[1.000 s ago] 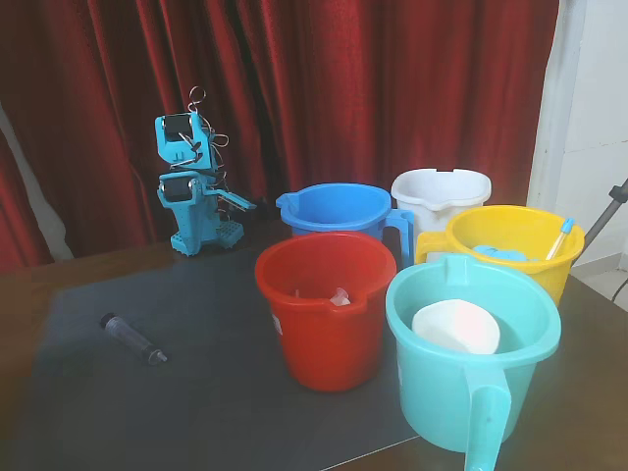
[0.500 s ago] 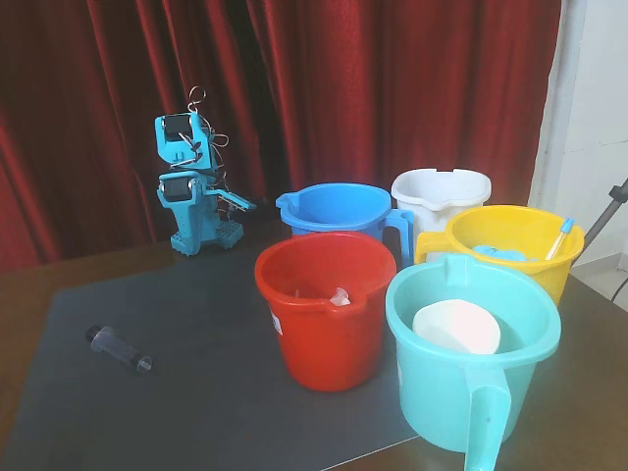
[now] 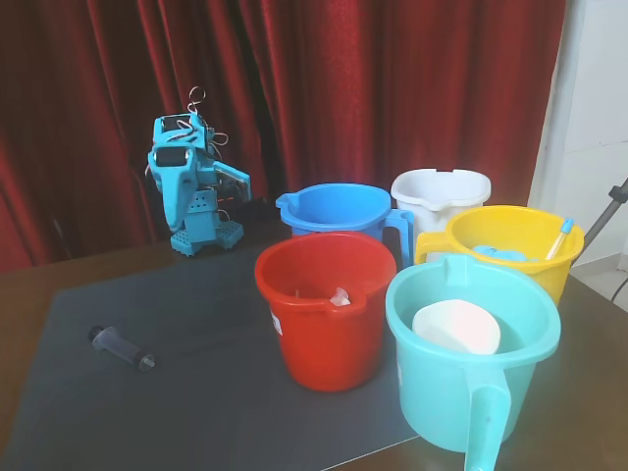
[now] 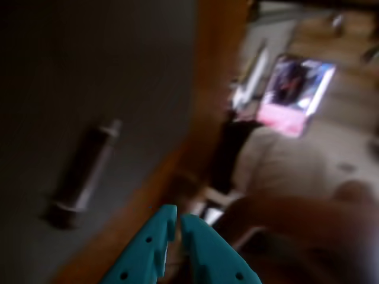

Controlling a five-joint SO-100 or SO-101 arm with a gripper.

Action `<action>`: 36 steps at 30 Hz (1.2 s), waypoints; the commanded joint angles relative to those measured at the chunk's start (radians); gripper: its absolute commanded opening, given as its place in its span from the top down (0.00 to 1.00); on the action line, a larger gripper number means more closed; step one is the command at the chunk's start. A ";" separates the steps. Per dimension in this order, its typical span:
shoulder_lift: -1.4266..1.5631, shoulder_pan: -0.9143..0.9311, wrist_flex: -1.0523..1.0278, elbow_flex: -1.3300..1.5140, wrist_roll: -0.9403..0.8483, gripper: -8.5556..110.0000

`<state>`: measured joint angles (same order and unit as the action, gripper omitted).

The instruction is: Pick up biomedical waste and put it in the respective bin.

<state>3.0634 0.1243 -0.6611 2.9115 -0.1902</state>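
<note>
White piece (image 3: 456,328) in teal bin (image 3: 432,412)

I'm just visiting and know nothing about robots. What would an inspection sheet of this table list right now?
Surface: dark grey mat on a brown table.
Job's things: syringe lying flat on the mat, untouched; also in the wrist view.
Clutter: red bucket, blue bucket, white bucket, yellow bucket, teal bucket holding a white cup-like piece.
Grippers: gripper nearly closed, empty.
Cables: thin wires on the blue arm.
Surroundings: red curtain, white wall.
</note>
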 commanded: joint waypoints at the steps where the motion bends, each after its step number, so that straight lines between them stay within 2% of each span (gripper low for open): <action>1: -0.106 0.051 0.021 -0.120 -0.051 0.93; 7: -0.948 0.078 -0.291 -0.890 -0.015 0.92; 10: -1.289 0.078 -0.491 -1.250 0.141 0.93; 14: -1.649 0.080 -0.629 -1.554 0.336 0.93; 17: -1.726 0.080 -0.695 -1.678 0.503 0.93; 21: -1.727 0.120 -0.724 -1.709 1.040 0.93; 31: -1.735 0.268 -0.873 -1.707 1.818 0.93; 33: -1.726 0.279 -0.879 -1.707 1.830 0.93; 36: -1.730 0.278 -0.865 -1.710 1.578 0.92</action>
<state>1.3208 0.4004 -1.5370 1.2471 1.5002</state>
